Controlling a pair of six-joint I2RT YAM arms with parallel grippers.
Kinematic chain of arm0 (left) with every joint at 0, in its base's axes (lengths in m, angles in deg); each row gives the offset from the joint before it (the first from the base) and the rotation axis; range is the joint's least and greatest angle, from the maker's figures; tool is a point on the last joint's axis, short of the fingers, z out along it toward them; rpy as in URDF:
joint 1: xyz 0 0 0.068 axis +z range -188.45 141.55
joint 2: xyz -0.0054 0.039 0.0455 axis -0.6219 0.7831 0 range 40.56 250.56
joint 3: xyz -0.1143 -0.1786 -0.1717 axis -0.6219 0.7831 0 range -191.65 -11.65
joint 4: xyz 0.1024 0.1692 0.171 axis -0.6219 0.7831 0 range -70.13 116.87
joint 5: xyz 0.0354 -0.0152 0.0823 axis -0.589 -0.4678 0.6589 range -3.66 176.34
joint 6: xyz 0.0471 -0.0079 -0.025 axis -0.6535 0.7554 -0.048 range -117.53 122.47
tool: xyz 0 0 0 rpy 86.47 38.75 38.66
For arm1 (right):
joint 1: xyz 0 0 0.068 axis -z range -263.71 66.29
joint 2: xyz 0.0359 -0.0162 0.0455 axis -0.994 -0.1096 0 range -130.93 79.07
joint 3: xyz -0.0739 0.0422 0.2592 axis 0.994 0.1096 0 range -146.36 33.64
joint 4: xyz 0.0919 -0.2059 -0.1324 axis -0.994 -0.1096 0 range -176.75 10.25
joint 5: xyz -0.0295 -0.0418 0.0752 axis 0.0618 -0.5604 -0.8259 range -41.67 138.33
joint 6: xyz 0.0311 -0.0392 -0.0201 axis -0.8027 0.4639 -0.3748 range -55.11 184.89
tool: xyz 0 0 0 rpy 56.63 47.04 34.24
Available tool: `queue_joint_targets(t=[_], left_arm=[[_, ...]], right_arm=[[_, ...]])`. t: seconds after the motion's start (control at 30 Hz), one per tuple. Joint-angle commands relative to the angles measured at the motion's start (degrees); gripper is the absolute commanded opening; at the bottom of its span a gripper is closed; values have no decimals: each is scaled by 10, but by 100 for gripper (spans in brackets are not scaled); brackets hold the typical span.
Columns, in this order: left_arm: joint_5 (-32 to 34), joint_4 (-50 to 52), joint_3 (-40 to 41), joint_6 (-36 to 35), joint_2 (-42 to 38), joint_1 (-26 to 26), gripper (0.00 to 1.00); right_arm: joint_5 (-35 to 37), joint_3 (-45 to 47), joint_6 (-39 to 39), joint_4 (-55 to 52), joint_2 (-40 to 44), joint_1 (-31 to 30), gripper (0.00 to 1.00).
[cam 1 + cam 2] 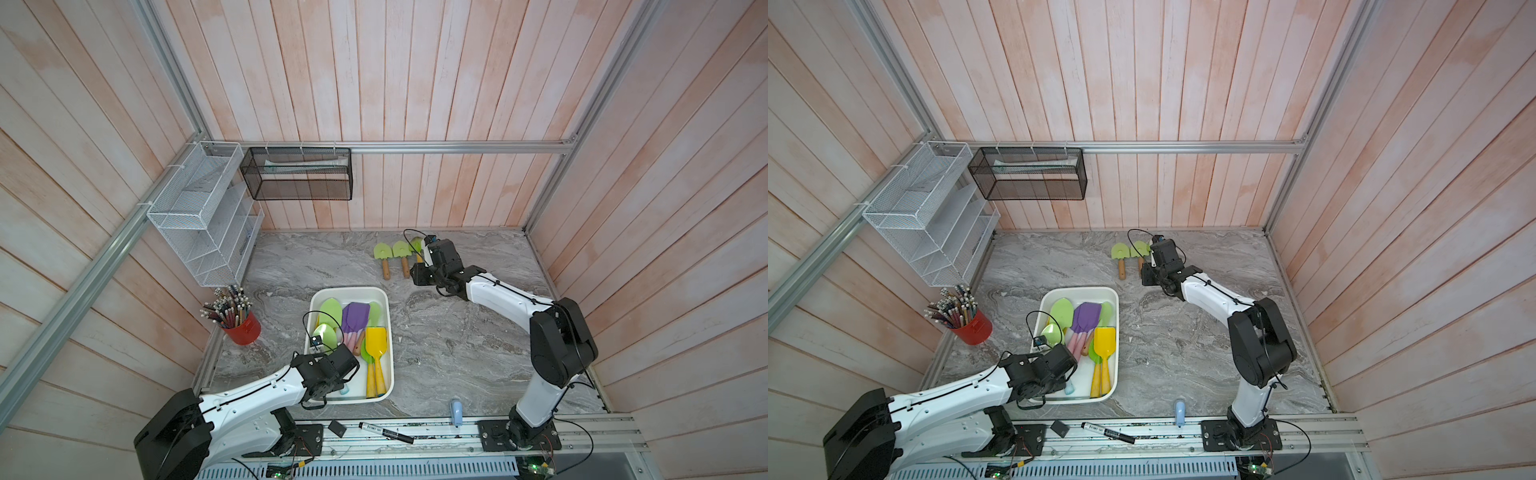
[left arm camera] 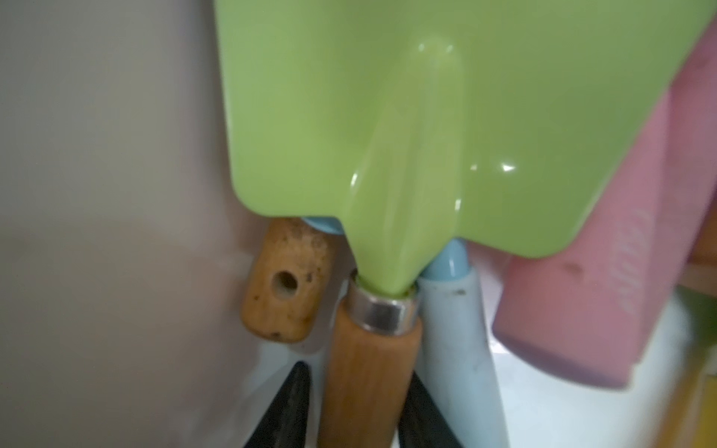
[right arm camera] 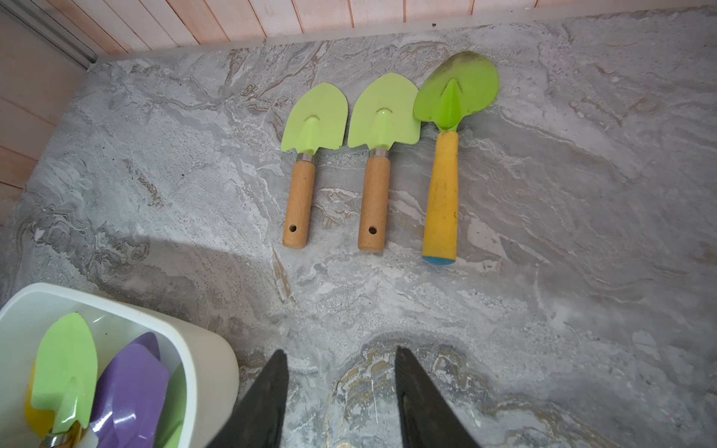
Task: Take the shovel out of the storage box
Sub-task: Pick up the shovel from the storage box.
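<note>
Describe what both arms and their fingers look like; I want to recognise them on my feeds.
Both look alike: the left arm and right arm have white shells with bulky black joints and a thin black cable tied along each. Left gripper and right gripper carry flat, black, tapered fingers.

The left gripper (image 2: 357, 368) straddles the green shovel's wooden grip (image 2: 368, 411), still part open, black fingers (image 2: 293, 407) on both sides and the blade at twelve o'clock. From the ferrule (image 2: 382, 310), a drilled handle (image 2: 287, 279) lies at ten, a pale blue handle (image 2: 454, 329) and a pink handle (image 2: 582, 302) at three, and the storage box (image 2: 97, 194) wall at nine.
</note>
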Motion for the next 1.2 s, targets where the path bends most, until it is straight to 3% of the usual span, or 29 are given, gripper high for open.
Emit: queue_joint_targets(t=[0.0, 0.27, 0.63, 0.8, 0.97, 1.17], left_arm=[[-9, -12, -12, -20, 14, -1, 39], [-16, -23, -14, -26, 14, -1, 26], [-4, 24, -88, -60, -26, 2, 21], [-29, 31, -135, -99, -29, 20, 21], [-114, -42, -137, -158, -55, 67, 21], [-284, -194, -117, -201, -97, 144, 21]], right_arm=[[2, 4, -1, 8, 5, -4, 47], [11, 12, 1, 9, 14, -3, 47], [7, 30, -8, 21, 50, -8, 47], [1, 49, -13, 27, 81, -11, 47], [-34, 85, -26, 49, 118, -11, 47], [-196, 163, -78, 143, 174, -12, 49]])
